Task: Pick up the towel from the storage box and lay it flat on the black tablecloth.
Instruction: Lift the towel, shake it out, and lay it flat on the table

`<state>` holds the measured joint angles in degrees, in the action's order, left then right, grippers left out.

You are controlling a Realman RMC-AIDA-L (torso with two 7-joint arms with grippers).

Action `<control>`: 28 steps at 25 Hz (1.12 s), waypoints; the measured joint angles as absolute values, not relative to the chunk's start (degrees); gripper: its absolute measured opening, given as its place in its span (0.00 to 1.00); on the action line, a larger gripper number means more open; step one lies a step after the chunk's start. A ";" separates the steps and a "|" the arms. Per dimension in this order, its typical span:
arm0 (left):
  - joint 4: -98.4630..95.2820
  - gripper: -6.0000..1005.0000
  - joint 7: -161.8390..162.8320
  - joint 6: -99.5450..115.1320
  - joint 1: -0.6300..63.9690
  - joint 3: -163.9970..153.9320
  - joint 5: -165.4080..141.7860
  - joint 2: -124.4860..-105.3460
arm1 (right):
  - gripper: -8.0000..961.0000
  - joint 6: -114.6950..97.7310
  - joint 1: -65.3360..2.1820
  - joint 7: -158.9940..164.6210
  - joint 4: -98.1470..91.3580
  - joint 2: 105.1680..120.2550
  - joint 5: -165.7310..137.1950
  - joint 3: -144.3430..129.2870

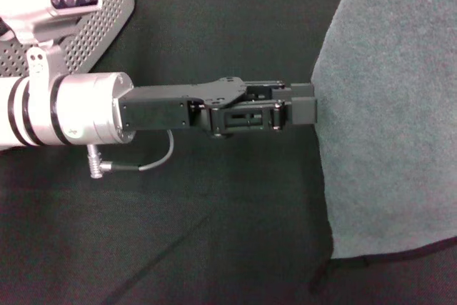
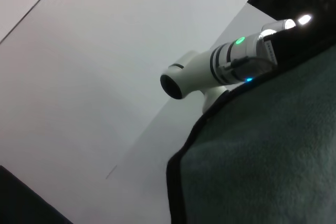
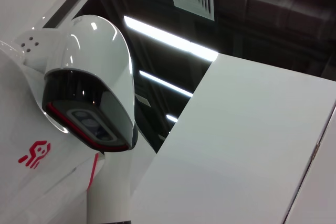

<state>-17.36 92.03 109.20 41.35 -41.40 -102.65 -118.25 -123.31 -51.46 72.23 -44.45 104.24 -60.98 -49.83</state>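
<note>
The grey-teal towel (image 1: 389, 119) fills the right side of the head view, raised above the black tablecloth (image 1: 214, 219), with its black-stitched lower edge casting a shadow on the cloth. My left gripper (image 1: 308, 108) reaches in from the left and is part open at the towel's left edge. The left wrist view shows the towel (image 2: 262, 161) close up, with its black border. Only part of the right arm (image 2: 231, 61) shows beyond the towel, and its gripper is hidden. The light grey perforated storage box (image 1: 107, 5) stands at the far left.
A grey cable (image 1: 153, 162) loops under the left wrist. A pale wall or floor strip runs along the tablecloth's far edge. The right wrist view shows only the robot's head and the ceiling.
</note>
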 joint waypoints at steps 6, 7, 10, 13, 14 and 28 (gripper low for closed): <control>-16.81 0.51 91.71 107.78 41.08 -41.40 -102.90 -118.62 | 0.02 -123.36 -51.60 71.99 -44.50 104.24 -59.79 -49.83; -16.81 0.51 91.71 107.47 40.99 -41.40 -102.90 -118.54 | 0.02 -123.37 -51.60 71.99 -44.66 104.24 -59.55 -49.83; -16.81 0.51 91.69 106.50 40.75 -41.33 -102.89 -118.21 | 0.02 -123.39 -51.41 71.98 -45.50 104.25 -58.98 -49.83; -16.81 0.51 91.66 106.01 40.62 -41.14 -102.78 -117.96 | 0.02 -123.43 -51.16 71.98 -46.06 104.49 -58.68 -49.87; -16.82 0.51 91.63 105.97 40.57 -41.06 -102.71 -117.86 | 0.02 -123.45 -51.12 71.98 -46.07 104.55 -58.62 -49.91; -16.52 0.50 89.49 116.48 43.38 -44.25 -101.84 -118.70 | 0.02 -123.25 -50.05 69.08 -43.47 104.59 -58.89 -50.01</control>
<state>-16.52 89.49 116.48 43.38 -44.25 -101.84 -118.70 -123.25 -50.05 69.08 -43.47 104.59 -58.89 -50.01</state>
